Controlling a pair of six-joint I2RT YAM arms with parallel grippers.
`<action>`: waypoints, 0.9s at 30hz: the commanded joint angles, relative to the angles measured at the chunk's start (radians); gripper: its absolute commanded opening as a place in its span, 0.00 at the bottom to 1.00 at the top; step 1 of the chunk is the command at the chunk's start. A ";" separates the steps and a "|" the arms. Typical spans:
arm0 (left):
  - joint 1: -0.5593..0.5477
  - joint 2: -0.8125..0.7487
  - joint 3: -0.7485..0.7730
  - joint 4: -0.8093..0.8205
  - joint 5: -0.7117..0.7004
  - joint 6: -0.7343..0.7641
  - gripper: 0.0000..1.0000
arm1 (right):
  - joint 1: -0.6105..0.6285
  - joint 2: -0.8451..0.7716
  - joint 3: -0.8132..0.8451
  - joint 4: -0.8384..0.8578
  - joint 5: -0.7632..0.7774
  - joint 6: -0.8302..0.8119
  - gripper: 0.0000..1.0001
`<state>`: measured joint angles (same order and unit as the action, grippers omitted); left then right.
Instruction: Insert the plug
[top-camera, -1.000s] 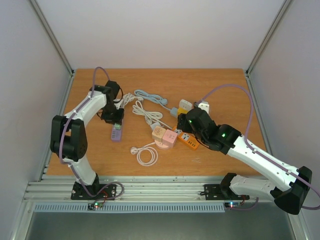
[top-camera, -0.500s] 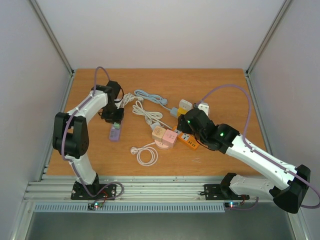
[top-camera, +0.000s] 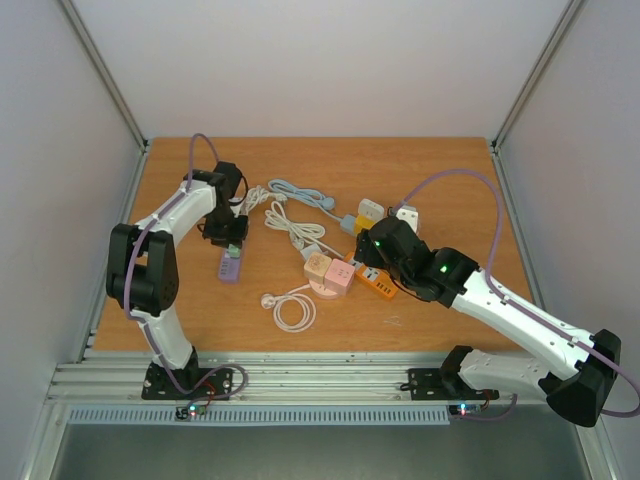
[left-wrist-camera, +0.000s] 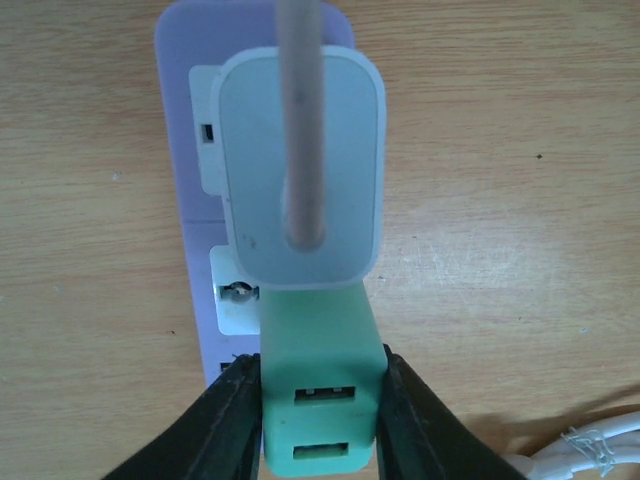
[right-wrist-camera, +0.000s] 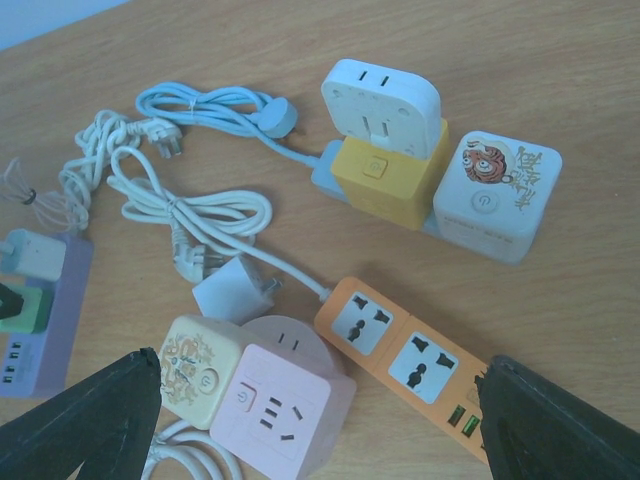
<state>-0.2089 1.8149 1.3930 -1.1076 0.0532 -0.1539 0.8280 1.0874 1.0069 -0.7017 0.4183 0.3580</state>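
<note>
Green plug (left-wrist-camera: 318, 345), lower centre of frame, on purple power strip (left-wrist-camera: 185, 100). Pinched at both sides by left gripper (left-wrist-camera: 322, 400). Right gripper (right-wrist-camera: 320, 420) spread wide, holding nothing.

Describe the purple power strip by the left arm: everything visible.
The purple power strip lies flat on the wooden table, a long lilac bar of smooth plastic-looking finish with white socket panels on top. A white plug with its cord sits on it, and next to that a green adapter, which the left gripper pinches from both sides. At one end small ports show.
</note>
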 joint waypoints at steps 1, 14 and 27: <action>0.007 -0.022 0.013 0.014 -0.003 -0.021 0.35 | -0.006 -0.007 0.018 -0.018 0.012 0.011 0.87; 0.006 -0.115 -0.056 0.032 0.030 -0.014 0.46 | -0.006 0.000 0.018 -0.005 -0.012 0.017 0.87; 0.006 -0.091 -0.078 0.062 0.009 -0.009 0.40 | -0.006 0.000 0.019 -0.004 -0.017 0.018 0.87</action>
<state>-0.2070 1.7199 1.3216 -1.0843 0.0624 -0.1715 0.8280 1.0874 1.0069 -0.7044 0.3992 0.3622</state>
